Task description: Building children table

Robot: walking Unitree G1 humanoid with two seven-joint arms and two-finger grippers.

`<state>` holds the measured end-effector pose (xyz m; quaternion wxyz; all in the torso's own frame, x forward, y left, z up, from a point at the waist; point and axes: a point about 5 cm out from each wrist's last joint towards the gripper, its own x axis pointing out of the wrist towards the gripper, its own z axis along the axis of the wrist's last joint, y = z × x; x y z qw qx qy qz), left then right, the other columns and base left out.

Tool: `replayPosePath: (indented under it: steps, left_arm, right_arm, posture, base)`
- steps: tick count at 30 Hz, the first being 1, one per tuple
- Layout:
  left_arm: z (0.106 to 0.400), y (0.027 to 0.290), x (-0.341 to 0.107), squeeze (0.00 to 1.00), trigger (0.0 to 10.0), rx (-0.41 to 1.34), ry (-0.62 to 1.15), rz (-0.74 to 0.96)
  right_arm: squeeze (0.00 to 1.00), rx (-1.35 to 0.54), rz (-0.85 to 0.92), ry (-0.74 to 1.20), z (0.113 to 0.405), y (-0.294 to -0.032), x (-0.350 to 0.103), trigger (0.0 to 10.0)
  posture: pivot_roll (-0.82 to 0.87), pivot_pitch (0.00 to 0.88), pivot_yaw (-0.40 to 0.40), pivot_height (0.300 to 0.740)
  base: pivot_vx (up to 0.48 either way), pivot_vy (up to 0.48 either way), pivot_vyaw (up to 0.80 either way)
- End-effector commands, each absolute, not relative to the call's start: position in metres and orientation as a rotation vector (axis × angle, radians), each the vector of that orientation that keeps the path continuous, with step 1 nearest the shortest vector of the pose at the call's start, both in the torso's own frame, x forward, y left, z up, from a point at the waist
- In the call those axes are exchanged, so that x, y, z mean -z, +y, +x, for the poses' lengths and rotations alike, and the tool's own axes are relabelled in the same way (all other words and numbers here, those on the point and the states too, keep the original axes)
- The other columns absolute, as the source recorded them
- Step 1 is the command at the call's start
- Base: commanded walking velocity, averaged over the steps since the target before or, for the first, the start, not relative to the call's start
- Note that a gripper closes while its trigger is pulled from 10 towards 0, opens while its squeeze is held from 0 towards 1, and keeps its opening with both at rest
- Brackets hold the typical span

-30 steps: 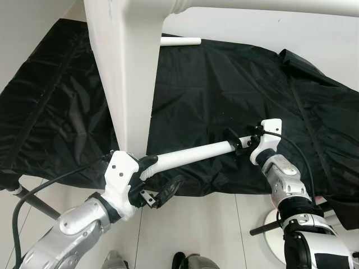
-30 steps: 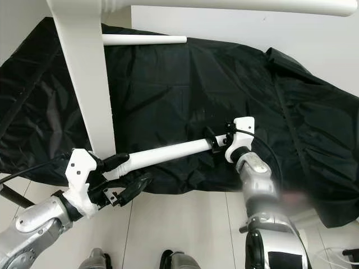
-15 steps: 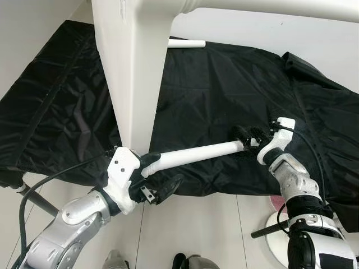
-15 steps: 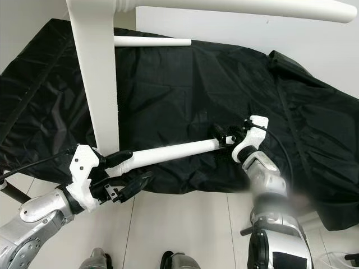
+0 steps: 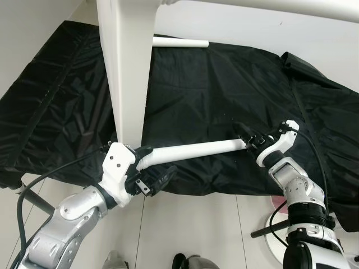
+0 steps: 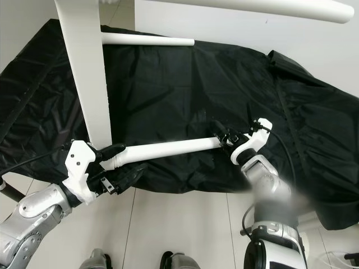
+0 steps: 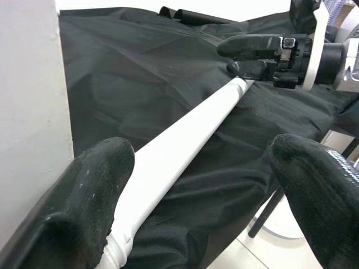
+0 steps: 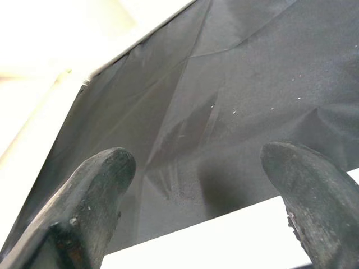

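A round white table leg (image 5: 193, 150) slants across the front edge of the black sheet (image 5: 224, 89). Its ringed near end sits in my left gripper (image 5: 162, 158), which is open. In the left wrist view the leg (image 7: 185, 134) rests against one finger (image 7: 95, 185), with a wide gap to the other. My right gripper (image 5: 253, 140) is at the leg's far tip, its fingers apart in the right wrist view (image 8: 199, 162). The tip lies just beside one of its fingers (image 7: 249, 68). A broad white upright of the table (image 5: 126, 73) stands right behind my left gripper.
A second white leg (image 5: 182, 42) lies at the sheet's far edge. The white table rail (image 5: 263, 5) runs overhead. On the tiled floor at the right stands a round white base (image 5: 275, 230) with a dark rod. A black cable (image 5: 33, 190) trails from my left arm.
My right gripper has moved rightward, and the leg now lies flatter. My left gripper has moved a little nearer the upright.
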<state>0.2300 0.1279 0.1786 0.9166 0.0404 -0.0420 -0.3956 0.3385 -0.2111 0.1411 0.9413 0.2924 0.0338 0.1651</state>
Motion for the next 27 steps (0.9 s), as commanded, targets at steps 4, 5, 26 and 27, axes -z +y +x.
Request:
replayPosePath:
  steps: [4, 5, 26, 27]
  left_arm:
    - [0.232, 0.132, -0.176, 0.00, 10.0, 0.773, -0.080, 0.079]
    - [0.232, 0.132, -0.176, 0.00, 10.0, 0.773, -0.080, 0.079]
    - [0.219, 0.117, -0.173, 0.00, 10.0, 0.818, -0.088, 0.033]
    - [0.219, 0.116, -0.173, 0.00, 10.0, 0.820, -0.089, 0.032]
  right_arm:
    - [0.00, -0.317, 0.644, 0.171, 0.328, -0.204, -0.112, 10.0]
    - [0.00, -0.317, 0.644, 0.171, 0.328, -0.204, -0.112, 10.0]
    - [0.00, -0.306, 0.687, -0.003, 0.361, -0.200, -0.146, 10.0]
    - [0.00, -0.310, 0.687, -0.003, 0.364, -0.197, -0.147, 10.0]
  posture:
    - [0.06, 0.177, -0.116, 0.740]
    - [0.06, 0.177, -0.116, 0.740]
    - [0.10, 0.162, -0.119, 0.740]
    - [0.10, 0.162, -0.122, 0.740]
  base:
    - [0.000, 0.000, 0.00]
    - [0.000, 0.000, 0.00]
    - [0.000, 0.000, 0.00]
    - [0.000, 0.000, 0.00]
